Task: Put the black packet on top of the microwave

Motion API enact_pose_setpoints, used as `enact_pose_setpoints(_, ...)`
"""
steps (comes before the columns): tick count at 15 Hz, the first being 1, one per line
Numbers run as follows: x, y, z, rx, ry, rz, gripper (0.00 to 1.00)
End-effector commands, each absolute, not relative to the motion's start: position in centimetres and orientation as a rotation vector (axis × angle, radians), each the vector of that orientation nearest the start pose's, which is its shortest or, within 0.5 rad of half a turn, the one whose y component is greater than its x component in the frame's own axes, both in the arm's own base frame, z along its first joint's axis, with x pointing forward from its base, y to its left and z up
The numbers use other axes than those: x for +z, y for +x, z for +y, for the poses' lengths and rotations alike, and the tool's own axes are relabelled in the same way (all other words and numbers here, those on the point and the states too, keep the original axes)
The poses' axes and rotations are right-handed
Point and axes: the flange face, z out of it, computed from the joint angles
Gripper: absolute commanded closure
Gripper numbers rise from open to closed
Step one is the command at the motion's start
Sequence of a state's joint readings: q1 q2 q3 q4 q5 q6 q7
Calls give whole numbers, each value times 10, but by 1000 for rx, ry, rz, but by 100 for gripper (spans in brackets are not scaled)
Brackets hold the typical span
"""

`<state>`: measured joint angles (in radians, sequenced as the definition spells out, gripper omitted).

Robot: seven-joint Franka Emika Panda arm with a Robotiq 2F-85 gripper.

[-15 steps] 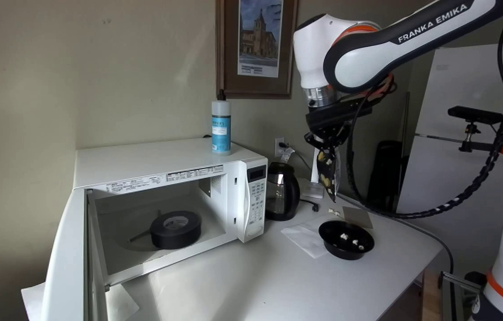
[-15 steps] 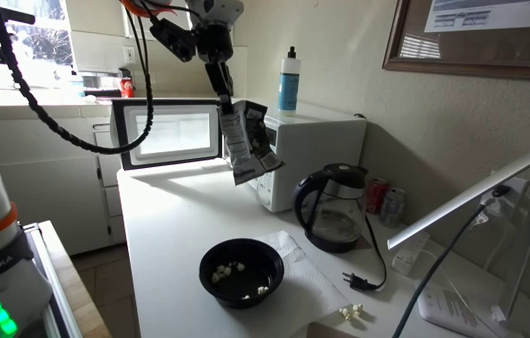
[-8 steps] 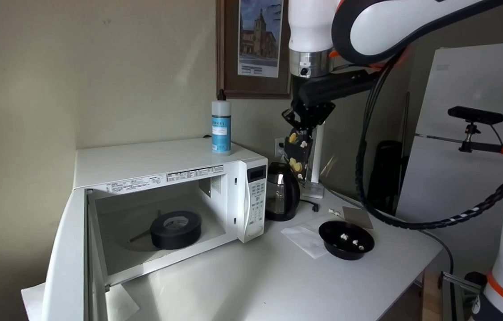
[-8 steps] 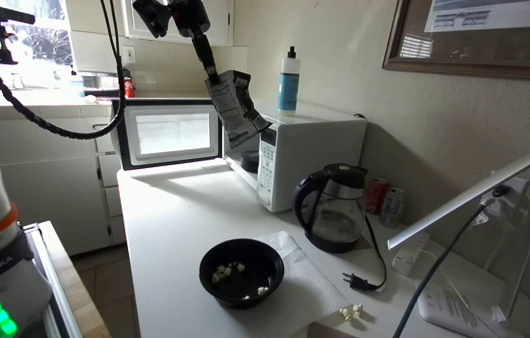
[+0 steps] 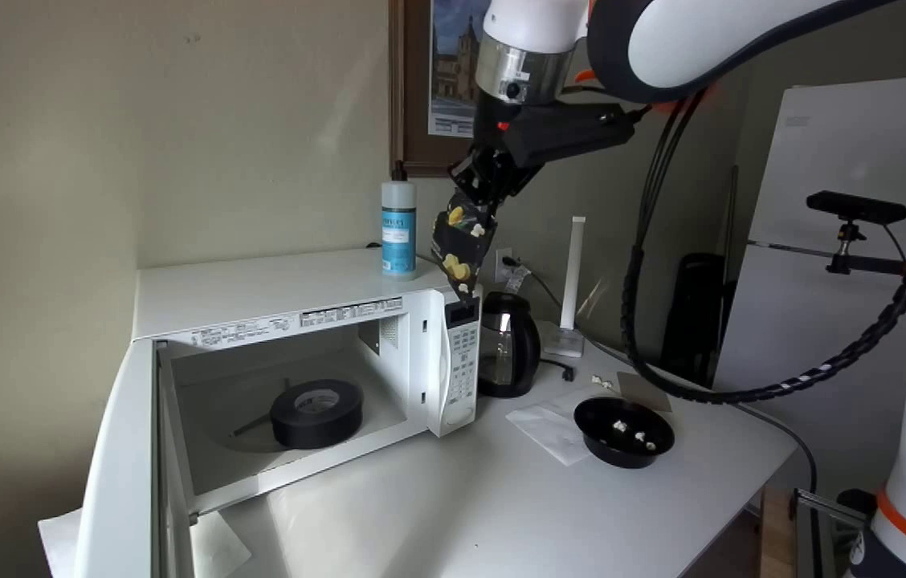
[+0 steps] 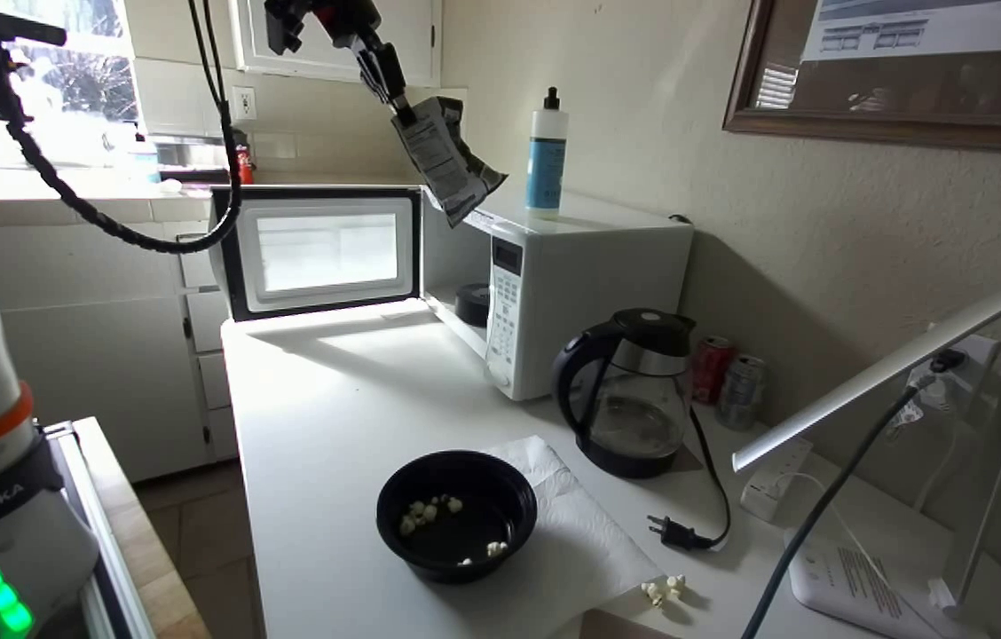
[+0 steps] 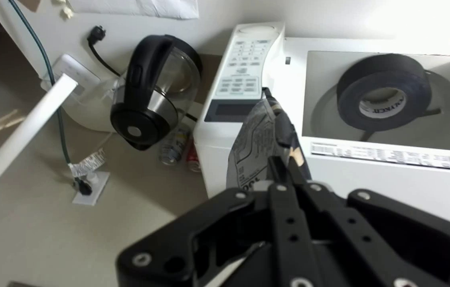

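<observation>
White tabletop [image 5: 437,490]: it spread out below, and anything let go short would likely have ended there
Gripper [image 7: 283,165]: I had its jaws nearly together, the upper end of the black snack packet [image 5: 463,245] pinched between them
Packet: it hung tilted by the front corner of the microwave [image 6: 594,293], on the control panel [image 7: 241,71] side, not yet resting on top; I could not tell whether its lower tip touched anything
Top front edge: a swing inward without more height could have caught that tip and twisted the packet in my grip
Blue-labelled bottle [image 5: 398,237]: it stood upright on the microwave, near the packet, so a low sideways sweep might have toppled it
Microwave door [image 6: 323,253]: it was swung wide, and lowering too early could have sent the packet into the cavity with the black tape roll [image 5: 316,425]
Electric kettle [image 6: 629,390]: it sat just beside the control-panel side, where a release off that edge risked hitting its lid
Smooth top: the wrapper looked slick, so letting go at that tilt might have let it slide back over the front
</observation>
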<state>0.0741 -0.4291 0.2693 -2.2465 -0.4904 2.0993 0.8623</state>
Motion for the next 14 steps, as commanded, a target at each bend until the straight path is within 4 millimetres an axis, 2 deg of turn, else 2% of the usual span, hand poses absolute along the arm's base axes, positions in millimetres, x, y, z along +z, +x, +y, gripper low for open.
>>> enact_pose_setpoints(1,590,455,179,-1010,-3386,250,100)
enact_pose_setpoints(4,604,479,184,-1077,-3433,-41,100)
enact_pose_setpoints(5,602,455,183,-1072,-3391,109,99)
enact_pose_setpoints(7,605,470,183,-1073,-3414,23,99)
enact_pose_setpoints(10,599,480,185,-1071,-3433,-53,100)
enact_pose_setpoints(14,597,507,209,-1252,-3497,-381,100)
